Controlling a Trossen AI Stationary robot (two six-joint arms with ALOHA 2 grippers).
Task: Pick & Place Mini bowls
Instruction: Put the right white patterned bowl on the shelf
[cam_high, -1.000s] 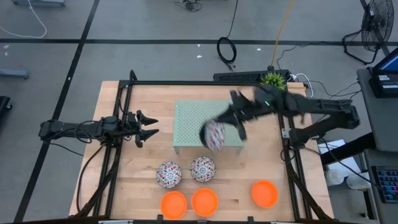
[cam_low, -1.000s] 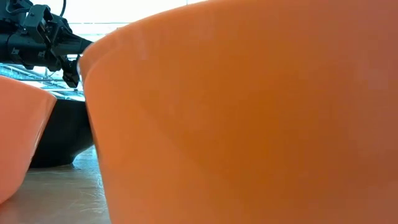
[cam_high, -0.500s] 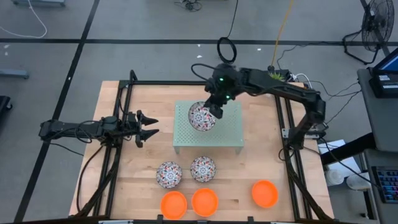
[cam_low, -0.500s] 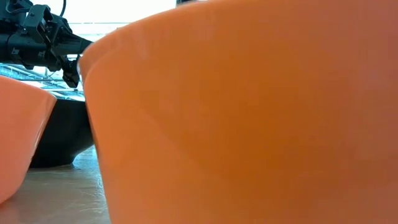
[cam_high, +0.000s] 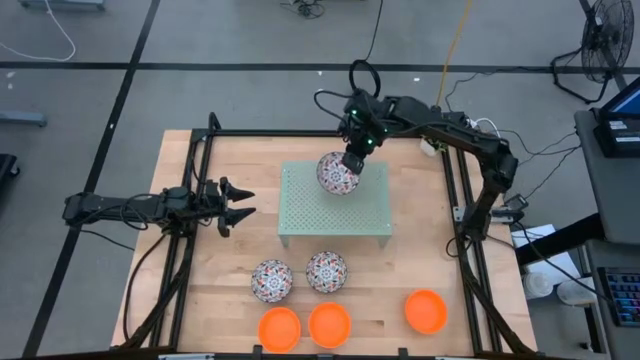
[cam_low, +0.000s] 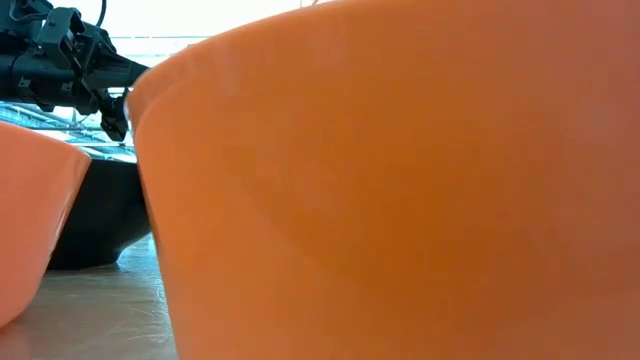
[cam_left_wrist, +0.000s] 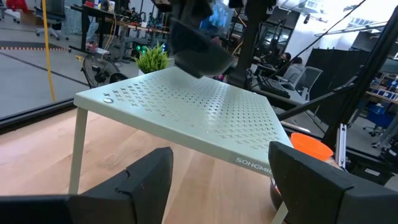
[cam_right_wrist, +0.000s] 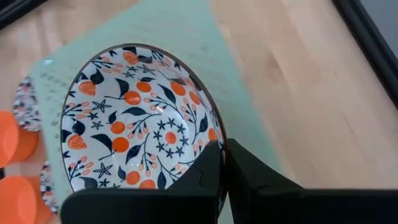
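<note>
My right gripper (cam_high: 350, 158) is shut on a floral mini bowl (cam_high: 337, 173), which it carries over the far part of the pale green perforated rack (cam_high: 335, 205). The left wrist view shows that bowl (cam_left_wrist: 198, 45) tilted just over the rack top (cam_left_wrist: 186, 109). Two more floral bowls (cam_high: 271, 280) (cam_high: 326, 271) stand on their bases on the table in front of the rack. Three orange bowls (cam_high: 279, 328) (cam_high: 329, 324) (cam_high: 426, 310) stand along the near edge. My left gripper (cam_high: 236, 205) waits open, left of the rack. My right gripper pinches the floral bowl's rim (cam_right_wrist: 208, 140), one finger inside the bowl (cam_right_wrist: 208, 168) and one outside it (cam_right_wrist: 249, 174). It comes from above and from the far side. The bowl hangs tilted below the fingers. Whether its base touches the rack, I cannot tell.
A small green plant (cam_high: 438, 127) and cables sit at the far right corner. Black frame rails (cam_high: 200, 160) run along the table's left, far and right sides. In the low view an orange bowl (cam_low: 400, 180) fills most of the picture, with my left arm (cam_low: 70, 60) behind it.
My right gripper has carried the floral bowl from above the rack's near right part toward the far edge, swinging a little left on the way, and now holds it over the rack's far part. The arm has turned with it. My left arm has kept still.
</note>
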